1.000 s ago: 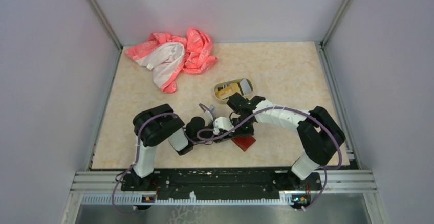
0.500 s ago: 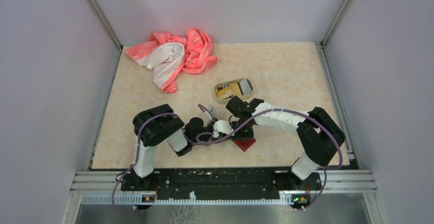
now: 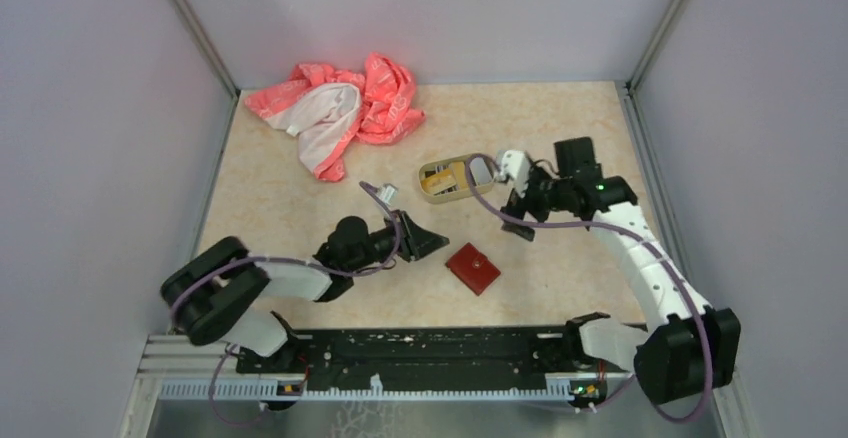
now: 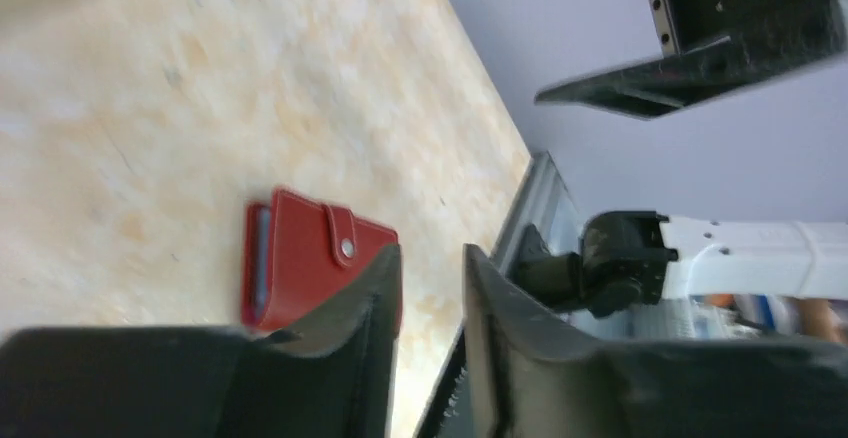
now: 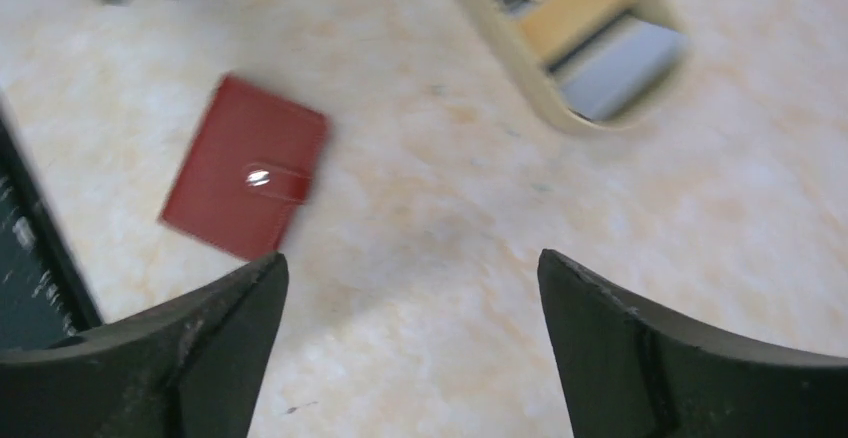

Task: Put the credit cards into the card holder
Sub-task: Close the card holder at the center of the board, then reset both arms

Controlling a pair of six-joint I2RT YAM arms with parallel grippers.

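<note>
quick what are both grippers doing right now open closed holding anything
Left gripper: nearly closed, fingers a narrow gap apart, holding nothing.
Right gripper: open wide, empty.

Crumpled pink-white cloth [image 3: 337,108]; tan tray [image 3: 436,171] nearby.

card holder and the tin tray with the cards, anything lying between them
Nothing. In the top external view only bare table separates the card holder from the tin tray; the right wrist view shows the same bare stretch.
</note>
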